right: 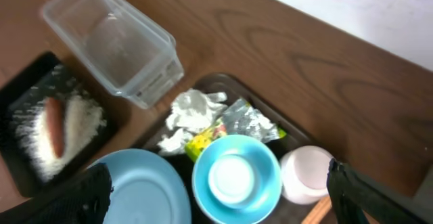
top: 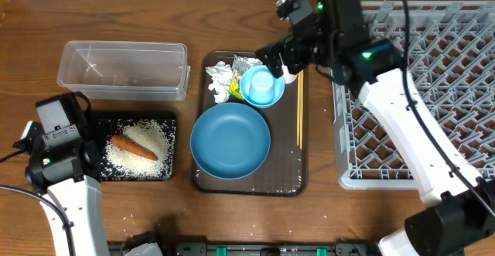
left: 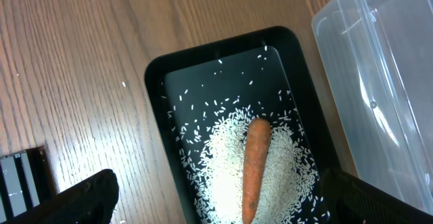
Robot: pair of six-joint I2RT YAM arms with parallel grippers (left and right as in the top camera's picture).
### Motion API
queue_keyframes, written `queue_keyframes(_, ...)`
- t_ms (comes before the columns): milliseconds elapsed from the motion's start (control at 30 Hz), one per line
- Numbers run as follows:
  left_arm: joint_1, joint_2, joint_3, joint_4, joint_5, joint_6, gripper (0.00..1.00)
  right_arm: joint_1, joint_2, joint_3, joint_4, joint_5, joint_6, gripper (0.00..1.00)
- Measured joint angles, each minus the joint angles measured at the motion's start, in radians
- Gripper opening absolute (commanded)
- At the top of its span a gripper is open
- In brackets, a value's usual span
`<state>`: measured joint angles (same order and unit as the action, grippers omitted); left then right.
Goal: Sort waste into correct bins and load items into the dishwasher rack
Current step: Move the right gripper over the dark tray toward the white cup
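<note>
The carrot (top: 134, 148) lies on the rice (top: 152, 134) in the black tray (top: 173, 149), under the left pincer (left: 233, 207), its fingers spread wide. Crumpled paper (top: 219, 78) and foil wrapper (top: 247, 63) sit on the brown serving tray (top: 247, 185), just beside the small light-blue bowl (top: 261, 86), below the right pincer (right: 226, 197), likewise spread and holding nothing

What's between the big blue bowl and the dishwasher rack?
The wooden chopsticks, lying along the brown tray's right side, as the overhead view shows.
</note>
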<state>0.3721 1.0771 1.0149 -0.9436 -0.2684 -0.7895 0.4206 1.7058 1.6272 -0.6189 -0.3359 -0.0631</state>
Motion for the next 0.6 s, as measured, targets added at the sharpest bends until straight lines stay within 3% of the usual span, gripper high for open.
queue_keyframes(133,0.000,0.000,0.000,0.000,0.000,0.000,0.97,0.009,0.016,0.003,0.072,0.142,0.028,0.99)
queue_keyframes(300,0.000,0.000,0.000,0.000,0.000,0.000,0.98,0.001,0.107,0.016,0.118,0.292,0.187,0.99)
queue_keyframes(600,0.000,0.000,0.000,0.000,0.000,0.000,0.98,0.002,0.306,0.015,0.115,0.367,0.309,0.99)
